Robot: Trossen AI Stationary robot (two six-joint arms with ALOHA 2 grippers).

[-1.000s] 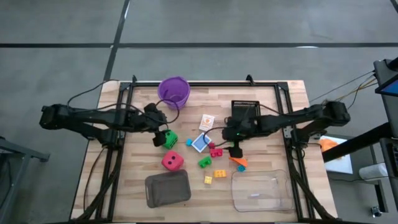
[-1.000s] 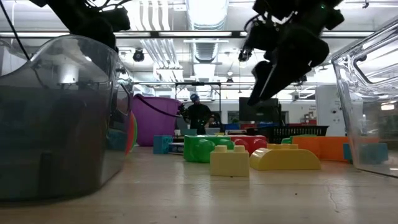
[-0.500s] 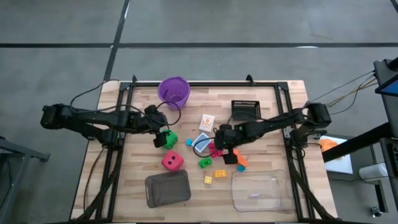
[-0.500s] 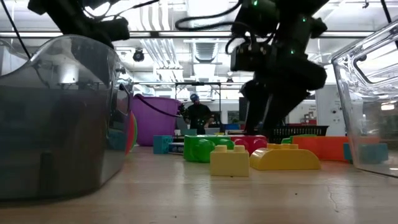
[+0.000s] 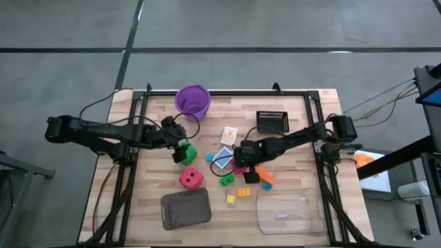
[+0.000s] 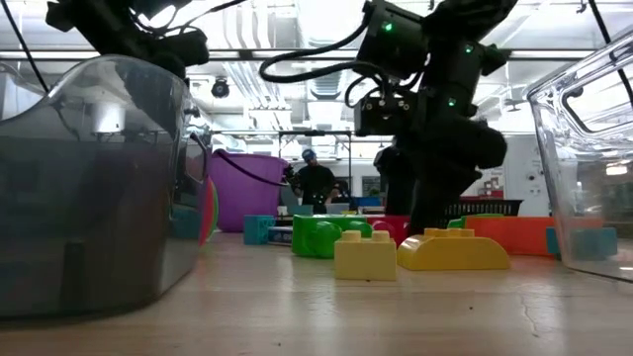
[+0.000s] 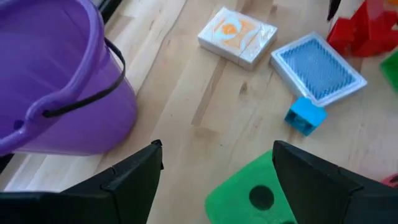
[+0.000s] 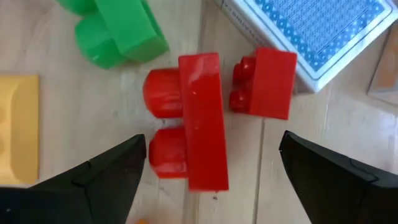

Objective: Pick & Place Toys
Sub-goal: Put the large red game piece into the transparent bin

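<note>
While the left arm waits over the green die [image 5: 187, 153], the right gripper [image 5: 241, 165] is lowered over the 2 red bricks near the table's [image 5: 296, 110] middle. In the right wrist view its dark fingers [image 8: 102, 180] are spread wide, with the larger red brick [image 8: 189, 129] lying between them and not touched by either; the smaller red brick [image 8: 264, 83] lies just beside it, against the edge of the blue-backed card [image 8: 317, 34]. A green brick [image 8: 118, 31] is seen close to the larger red brick, and a yellow brick [image 8: 17, 127] is cut off at the picture's edge.

Taking the blue-backed card [image 5: 221, 159] as landmark in the high view, the red bricks are just to its right, under the right gripper. An orange-printed card [image 5: 229, 134] lies just above it, a small blue brick [image 5: 209, 157] just left of it, and the green die further left. The red die [image 5: 191, 178] lies below and left of the card, and the purple cup [image 5: 192, 101] well above it, to the left.

The left gripper [image 5: 180, 151] is held over the green die [image 7: 252, 193] with its fingers [image 7: 134, 174] spread apart, the die showing between them, and nothing is gripped.
</note>
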